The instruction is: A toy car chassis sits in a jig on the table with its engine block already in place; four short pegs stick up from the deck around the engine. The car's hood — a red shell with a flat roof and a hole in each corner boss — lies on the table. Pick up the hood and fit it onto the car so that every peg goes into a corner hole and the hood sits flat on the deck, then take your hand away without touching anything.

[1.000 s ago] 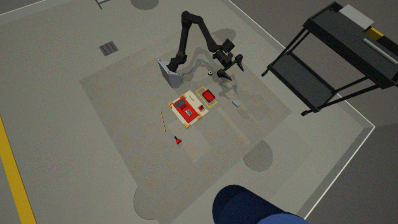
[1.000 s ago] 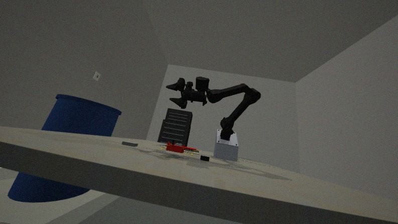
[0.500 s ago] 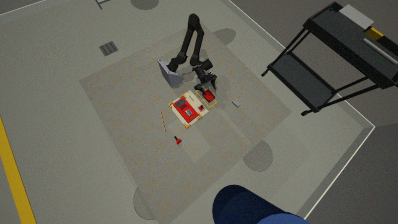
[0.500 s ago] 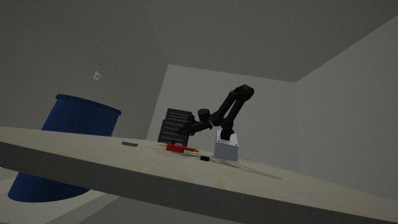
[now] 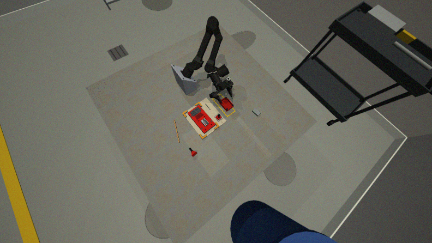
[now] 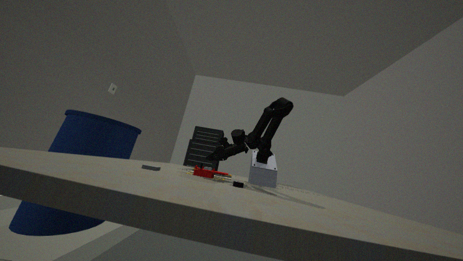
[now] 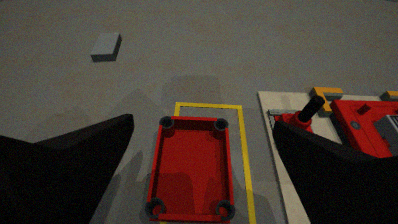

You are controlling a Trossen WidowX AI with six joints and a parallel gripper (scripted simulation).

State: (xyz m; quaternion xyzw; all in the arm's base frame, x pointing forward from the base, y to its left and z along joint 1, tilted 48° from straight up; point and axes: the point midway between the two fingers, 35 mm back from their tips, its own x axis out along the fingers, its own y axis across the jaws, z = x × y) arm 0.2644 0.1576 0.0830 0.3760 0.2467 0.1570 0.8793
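Observation:
The red hood (image 5: 226, 103) (image 7: 192, 160) lies on the table, partly inside a yellow outline (image 5: 231, 113) (image 7: 245, 150). Its recessed side and raised rim face up, with a dark ring at each corner. My gripper (image 5: 226, 98) (image 6: 208, 157) (image 7: 204, 124) is wide open and empty, above the table by the hood; in the wrist view the hood shows between the fingers. The red chassis (image 5: 208, 128) (image 7: 345, 112) sits on a cream board (image 5: 223, 120) (image 7: 267, 105) between orange corner brackets (image 5: 198, 104) (image 7: 327, 92). The engine block (image 5: 204, 121) (image 7: 390, 131) is on its deck. The pegs are too small to tell clearly.
A small red part with a black stick (image 5: 219, 116) (image 7: 300, 120) stands on the board near the hood. A grey block (image 5: 256, 112) (image 6: 151, 167) (image 7: 106, 46) lies beyond the hood. A thin striped stick (image 5: 177, 131) and a red-and-black piece (image 5: 193, 152) lie past the chassis.

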